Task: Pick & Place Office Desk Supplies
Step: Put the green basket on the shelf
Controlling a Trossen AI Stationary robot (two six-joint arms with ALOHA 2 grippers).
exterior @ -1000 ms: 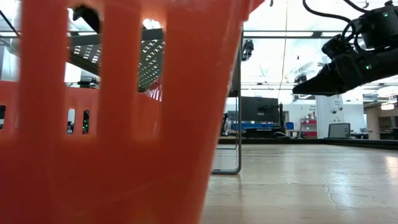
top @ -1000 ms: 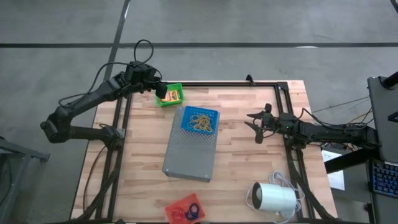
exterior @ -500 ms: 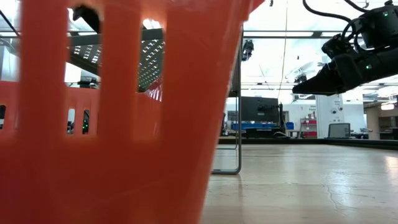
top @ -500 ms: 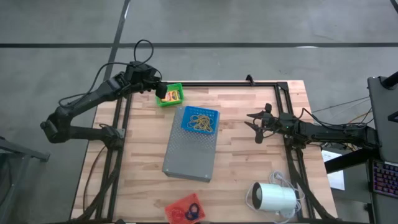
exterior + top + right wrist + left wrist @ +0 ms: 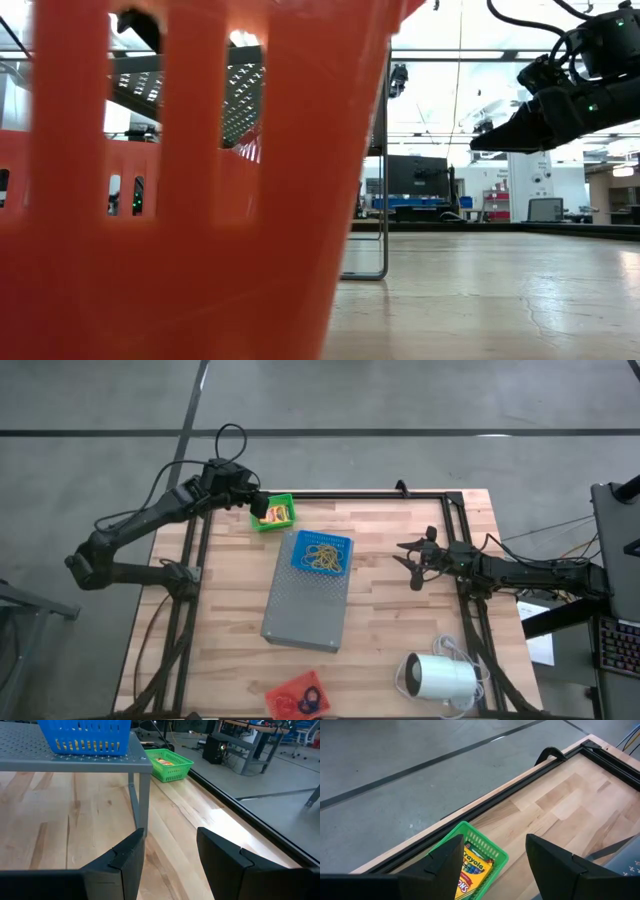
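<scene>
My left end effector (image 5: pixel 258 506) hangs open and empty over the small green plastic basket (image 5: pixel 273 512) holding yellow crayon boxes (image 5: pixel 470 868); my right end effector (image 5: pixel 410 559) waits open above the wooden surface (image 5: pixel 400 620). Tan rubber bands (image 5: pixel 321 554) fill the blue basket (image 5: pixel 322 552) and rings the red basket (image 5: pixel 297 696), so I judge sorting nearly done.

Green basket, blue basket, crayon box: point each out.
green basket (image 5: pixel 276 524): high view, on its front rim.
blue basket (image 5: pixel 85 735): right wrist view, on its slotted side wall.
crayon box (image 5: pixel 471 867): left wrist view, on its printed yellow face, inside the green basket.
</scene>
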